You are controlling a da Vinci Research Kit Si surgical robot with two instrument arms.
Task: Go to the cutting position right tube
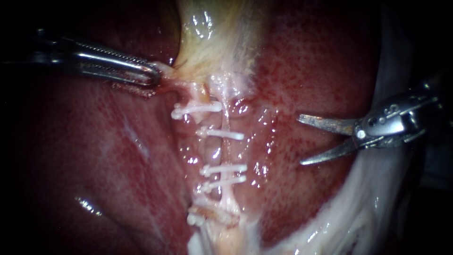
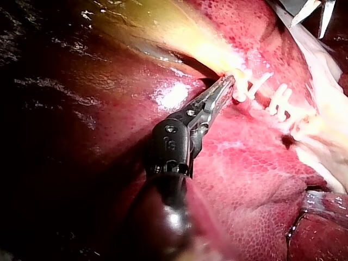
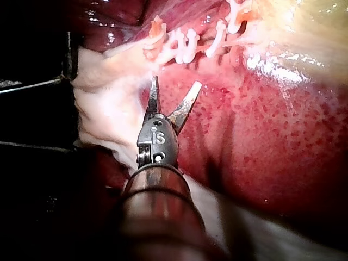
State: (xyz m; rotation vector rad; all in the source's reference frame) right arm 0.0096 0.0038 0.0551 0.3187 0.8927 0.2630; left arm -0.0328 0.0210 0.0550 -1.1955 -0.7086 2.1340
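Note:
Two pale tubes run down from the gallbladder [image 1: 212,33], crossed by several white clips [image 1: 222,168]. The thin right tube [image 1: 227,146] shows bare between its upper clip [image 1: 222,134] and the lower pair. My right instrument [image 1: 300,140] has two blades standing open over the liver, well to the right of that tube and touching nothing. In the right wrist view its blades [image 3: 175,81] point toward the clips [image 3: 185,46] ahead. My left instrument [image 1: 157,74] is shut on a strip of tissue at the gallbladder's base, as its jaws [image 2: 228,84] also show.
Red liver [image 1: 94,141] surrounds the clipped tubes on both sides. White fatty tissue [image 1: 368,208] lies under and behind the right instrument's shaft. The right instrument's blades [image 2: 312,11] show beyond the clips in the left wrist view.

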